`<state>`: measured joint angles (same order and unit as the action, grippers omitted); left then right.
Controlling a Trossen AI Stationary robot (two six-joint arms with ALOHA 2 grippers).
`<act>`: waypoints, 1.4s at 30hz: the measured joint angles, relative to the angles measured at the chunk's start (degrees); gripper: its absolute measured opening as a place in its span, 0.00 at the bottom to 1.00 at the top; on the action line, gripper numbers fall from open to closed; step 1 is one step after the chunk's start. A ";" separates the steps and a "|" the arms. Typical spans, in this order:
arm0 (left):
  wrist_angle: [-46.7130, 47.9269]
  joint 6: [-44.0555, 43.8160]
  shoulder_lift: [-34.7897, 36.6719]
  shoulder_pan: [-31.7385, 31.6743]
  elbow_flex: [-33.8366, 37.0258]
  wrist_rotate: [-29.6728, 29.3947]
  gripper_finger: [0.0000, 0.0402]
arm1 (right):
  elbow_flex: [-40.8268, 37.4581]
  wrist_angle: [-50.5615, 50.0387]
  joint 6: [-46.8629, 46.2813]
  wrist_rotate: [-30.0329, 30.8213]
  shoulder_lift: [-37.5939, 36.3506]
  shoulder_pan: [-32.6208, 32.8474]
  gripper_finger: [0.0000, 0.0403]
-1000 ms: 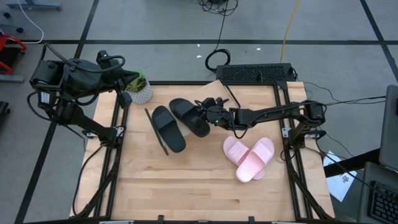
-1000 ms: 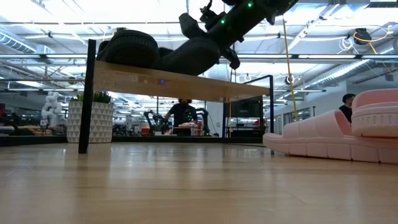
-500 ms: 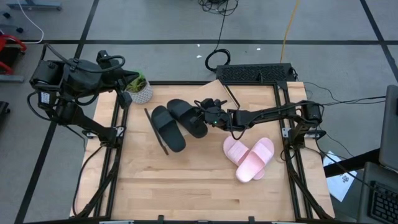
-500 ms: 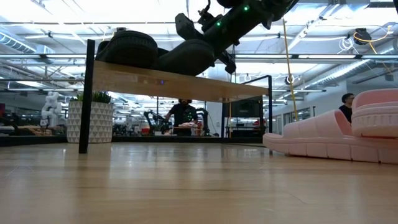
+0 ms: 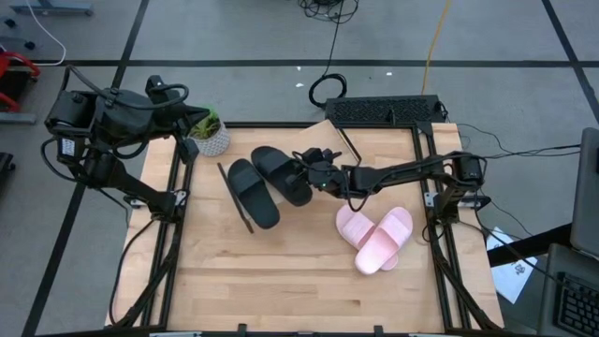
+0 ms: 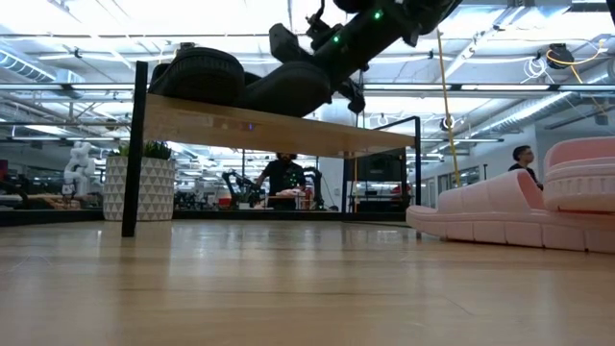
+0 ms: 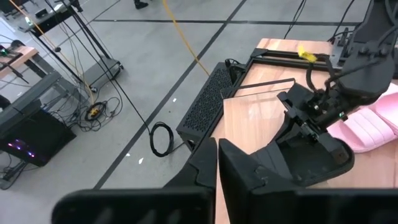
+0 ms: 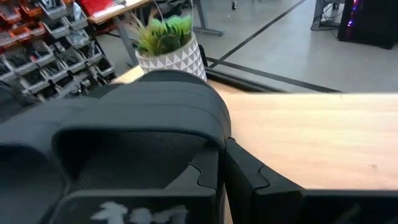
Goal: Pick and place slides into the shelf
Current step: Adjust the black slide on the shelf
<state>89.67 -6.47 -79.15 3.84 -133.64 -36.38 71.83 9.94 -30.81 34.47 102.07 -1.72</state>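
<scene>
The shelf [image 5: 235, 199] [image 6: 259, 126] stands on the table's far-left part. One black slide [image 5: 254, 195] [image 6: 197, 75] lies flat on its top. My right gripper [image 5: 308, 174] [image 8: 225, 169] reaches in from the table's right, shut on the second black slide [image 5: 281, 175] [image 6: 293, 88] just right of the first. The pink pair [image 5: 374, 236] [image 6: 519, 207] lies on the table near the right edge, one slide partly over the other. My left gripper [image 5: 178, 95] [image 7: 217, 158] waits shut beyond the far-left corner. My right gripper holds the black slide by its side edge beside the strap, pinched between the two fingers. The fingers come from the table's right, roughly level. The slide is tilted, with its held side [image 6: 284, 40] raised and its other side on the shelf top.
A potted plant [image 5: 211, 134] [image 6: 140, 185] stands at the far-left corner beside the shelf. A black mesh panel [image 5: 384, 109] lies past the far edge. The near half of the table [image 5: 281, 281] is bare wood. People show in the room behind in the low view.
My right gripper has edged toward the table's left with the black slide, bringing it closer to the slide lying on the shelf. It stays shut on it, and the slide remains tilted.
</scene>
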 joint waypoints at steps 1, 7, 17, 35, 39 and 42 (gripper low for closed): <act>0.00 0.01 0.00 0.00 -0.01 0.00 0.05 | 0.00 0.05 0.00 -0.05 0.26 0.01 0.01; 0.02 0.07 0.00 -0.01 0.00 0.00 0.02 | 0.00 3.52 0.44 -1.26 1.92 0.37 0.01; 0.02 0.34 -0.02 0.02 0.00 0.01 0.05 | -0.02 5.54 1.53 -1.59 1.92 0.50 0.01; 0.04 0.27 -0.02 -0.01 0.00 0.16 0.06 | -0.02 11.31 2.99 -7.97 4.18 0.61 0.13; 0.04 -0.01 -0.02 -0.01 0.00 0.32 0.06 | 0.00 12.16 3.05 -9.11 4.08 0.68 0.19; 0.04 -0.01 -0.02 -0.01 0.00 0.33 0.06 | -0.02 12.13 3.25 -9.13 4.10 0.70 0.21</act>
<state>89.71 -6.48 -79.18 3.84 -133.64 -36.05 71.81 22.06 -27.56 25.34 106.17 -1.02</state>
